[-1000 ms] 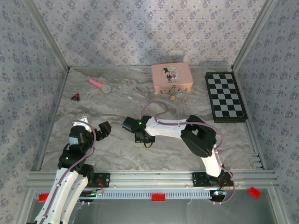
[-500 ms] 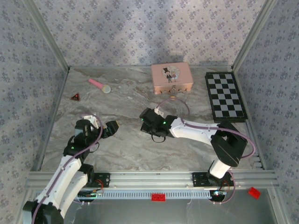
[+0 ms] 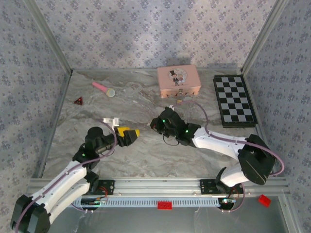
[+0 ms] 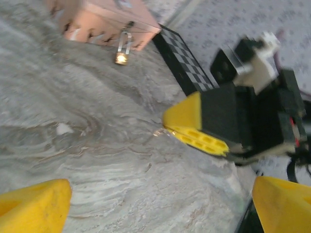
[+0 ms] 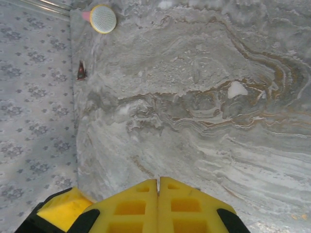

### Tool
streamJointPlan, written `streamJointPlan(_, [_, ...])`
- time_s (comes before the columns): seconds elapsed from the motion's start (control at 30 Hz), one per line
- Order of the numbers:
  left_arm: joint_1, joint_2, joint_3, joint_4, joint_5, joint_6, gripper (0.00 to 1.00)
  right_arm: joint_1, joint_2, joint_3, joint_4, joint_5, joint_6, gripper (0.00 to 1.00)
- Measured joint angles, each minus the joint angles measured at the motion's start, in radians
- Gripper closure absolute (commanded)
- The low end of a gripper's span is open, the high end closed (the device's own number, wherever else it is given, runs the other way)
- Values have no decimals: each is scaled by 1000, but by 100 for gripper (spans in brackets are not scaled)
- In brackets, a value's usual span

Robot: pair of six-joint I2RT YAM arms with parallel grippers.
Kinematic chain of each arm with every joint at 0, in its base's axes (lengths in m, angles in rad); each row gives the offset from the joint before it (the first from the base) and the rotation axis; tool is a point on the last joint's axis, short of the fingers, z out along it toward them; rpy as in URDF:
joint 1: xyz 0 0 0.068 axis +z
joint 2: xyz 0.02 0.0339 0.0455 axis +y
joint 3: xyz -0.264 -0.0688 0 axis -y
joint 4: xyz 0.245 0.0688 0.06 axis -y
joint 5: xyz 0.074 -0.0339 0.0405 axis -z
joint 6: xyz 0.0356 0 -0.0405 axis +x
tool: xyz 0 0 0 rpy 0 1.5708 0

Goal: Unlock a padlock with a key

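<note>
The tiny brass padlock [image 3: 180, 101] sits right against the front of the pink tin [image 3: 179, 81]; its thin silvery shackle reaches up to the tin's front in the left wrist view [image 4: 121, 58]. My right gripper [image 3: 155, 125] is shut at mid-table, short of the tin, with its yellow fingertips pressed together [image 5: 158, 180]. A small shiny speck lies at its tip; I cannot tell whether that is the key. My left gripper [image 3: 129, 132] stands wide open just left of the right one, its yellow fingers [image 4: 34, 204] high over bare marble, facing the right gripper [image 4: 167, 119].
A pink toy microphone [image 3: 103, 89] and a red triangle piece [image 3: 78, 101] lie at the far left. A checkerboard [image 3: 234, 100] lies at the far right. Patterned walls close the table on three sides. Red bricks [image 3: 164, 205] sit on the front rail.
My right gripper, still shut, has swung farther back toward the tin. My left arm has stretched out toward the middle, gripper open, ending close beside the right one.
</note>
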Motion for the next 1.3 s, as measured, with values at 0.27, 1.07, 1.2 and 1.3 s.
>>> streamJointPlan(0.27, [-118,38,-4,138,-48,298,10,0,-132,3,-4,-34,-58,100])
streamJointPlan(1.07, [-143,401,121,366,93,666,57,50,-222,9,-30,-61,-116,100])
streamJointPlan(1.2, [-143,399,121,363,92,673,70,49,-218,9,-30,-61,-116,100])
streamJointPlan(1.3, [-143,389,122,349,92,677,73,47,-218,9,-30,-60,-116,100])
